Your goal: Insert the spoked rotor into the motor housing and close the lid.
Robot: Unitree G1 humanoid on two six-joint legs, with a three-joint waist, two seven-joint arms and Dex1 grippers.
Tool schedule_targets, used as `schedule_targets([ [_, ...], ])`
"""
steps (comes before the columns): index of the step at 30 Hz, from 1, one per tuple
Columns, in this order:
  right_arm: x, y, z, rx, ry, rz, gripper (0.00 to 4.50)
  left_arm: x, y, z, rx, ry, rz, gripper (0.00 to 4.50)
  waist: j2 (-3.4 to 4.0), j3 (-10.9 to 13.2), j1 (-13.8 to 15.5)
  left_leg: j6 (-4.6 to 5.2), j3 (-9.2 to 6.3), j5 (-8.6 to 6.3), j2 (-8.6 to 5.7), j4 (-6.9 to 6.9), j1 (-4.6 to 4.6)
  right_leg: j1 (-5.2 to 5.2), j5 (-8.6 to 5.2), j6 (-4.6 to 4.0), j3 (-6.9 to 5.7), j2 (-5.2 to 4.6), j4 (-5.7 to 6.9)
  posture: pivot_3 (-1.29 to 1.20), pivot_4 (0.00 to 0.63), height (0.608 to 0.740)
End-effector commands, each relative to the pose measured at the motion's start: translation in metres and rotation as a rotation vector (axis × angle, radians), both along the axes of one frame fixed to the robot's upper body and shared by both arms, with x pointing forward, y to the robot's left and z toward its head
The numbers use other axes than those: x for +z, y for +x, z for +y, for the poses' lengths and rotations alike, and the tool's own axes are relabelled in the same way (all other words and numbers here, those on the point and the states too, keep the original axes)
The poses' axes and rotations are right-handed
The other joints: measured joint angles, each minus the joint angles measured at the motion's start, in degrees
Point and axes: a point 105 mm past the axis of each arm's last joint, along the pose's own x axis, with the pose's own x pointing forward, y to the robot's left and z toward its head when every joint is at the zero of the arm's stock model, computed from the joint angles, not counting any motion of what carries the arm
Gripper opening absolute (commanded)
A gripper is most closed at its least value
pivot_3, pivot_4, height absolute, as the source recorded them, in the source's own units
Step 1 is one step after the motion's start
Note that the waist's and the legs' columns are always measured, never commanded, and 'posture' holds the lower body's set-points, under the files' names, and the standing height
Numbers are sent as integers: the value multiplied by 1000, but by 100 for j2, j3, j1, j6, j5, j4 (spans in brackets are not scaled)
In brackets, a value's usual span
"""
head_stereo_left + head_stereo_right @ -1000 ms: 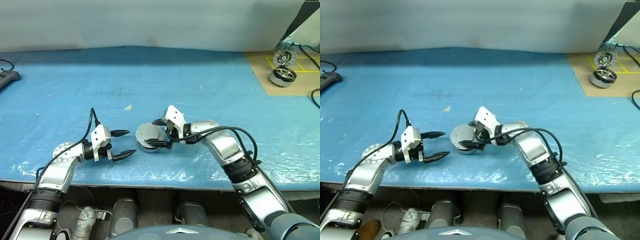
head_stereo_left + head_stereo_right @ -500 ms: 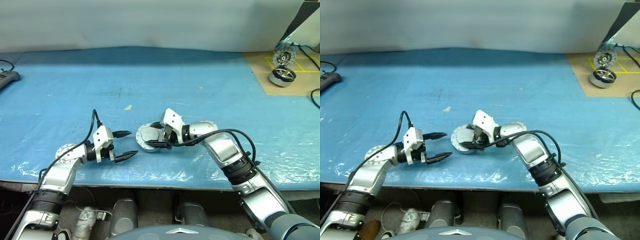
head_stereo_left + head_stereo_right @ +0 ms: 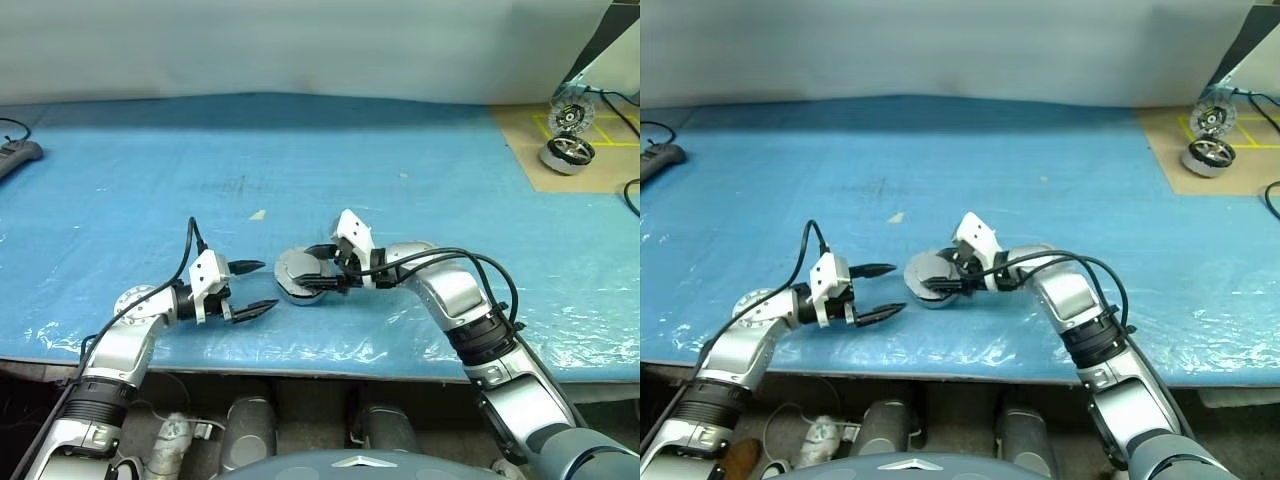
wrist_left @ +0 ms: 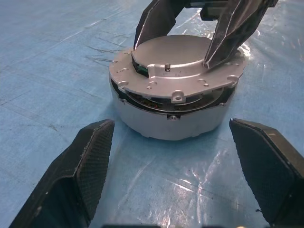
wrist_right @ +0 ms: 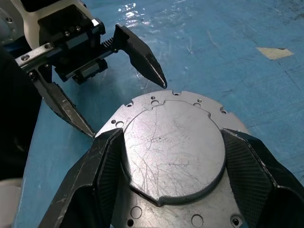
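The motor housing [image 4: 166,118], a short silver cylinder, stands on the blue table near its front edge. On top of it lies the lid [image 5: 173,142], plain grey face up, with a thin gap above the windings. My right gripper [image 3: 312,268] reaches in from the right, and its fingers [image 5: 107,171] are shut on either side of the lid's raised centre. My left gripper [image 3: 255,288] is open just left of the housing, pointing at it without touching. The spoked rotor is in view at the far right.
Two more round motor parts [image 3: 566,152] sit on a brown board at the far right. A black device [image 3: 15,155] lies at the left edge. A small paper scrap [image 3: 257,214] lies behind the housing. The table's front edge runs just below both arms.
The right gripper's fingers have narrowed onto the lid. The lid has gone from tilted towards me to lying flatter on the housing. The left arm has kept still.
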Motion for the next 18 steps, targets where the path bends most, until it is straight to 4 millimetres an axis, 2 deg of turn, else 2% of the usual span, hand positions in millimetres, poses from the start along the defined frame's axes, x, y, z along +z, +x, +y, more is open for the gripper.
schedule_targets([
  [1,-8,1,2,-17,-10,8,2932,10,1,-3,-17,-5,-42,4161,0,0,0,0,0,0,0,0,1,0,0,0,0,0,0,0,150,740],
  [3,-19,1,0,-32,-39,17,2932,9,0,-3,-20,-4,-41,4161,0,0,-2,0,0,0,0,0,2,2,0,0,0,0,0,0,150,740],
  [10,-40,4,-10,-53,-118,-5,2932,10,0,-5,-28,-6,-41,4161,-1,-1,-9,0,0,-1,1,0,29,23,-1,1,2,0,1,0,150,740],
  [15,-46,1,-14,-39,-138,-4,2932,12,3,-5,-31,-6,-47,4161,-1,-1,-2,0,-1,-1,0,0,68,62,-24,41,6,0,1,0,150,740],
  [18,-41,3,-18,-68,-82,53,2932,12,3,-6,-34,-8,-48,4161,-1,-2,-1,0,-1,-1,0,0,69,63,-25,43,7,0,1,0,150,740],
])
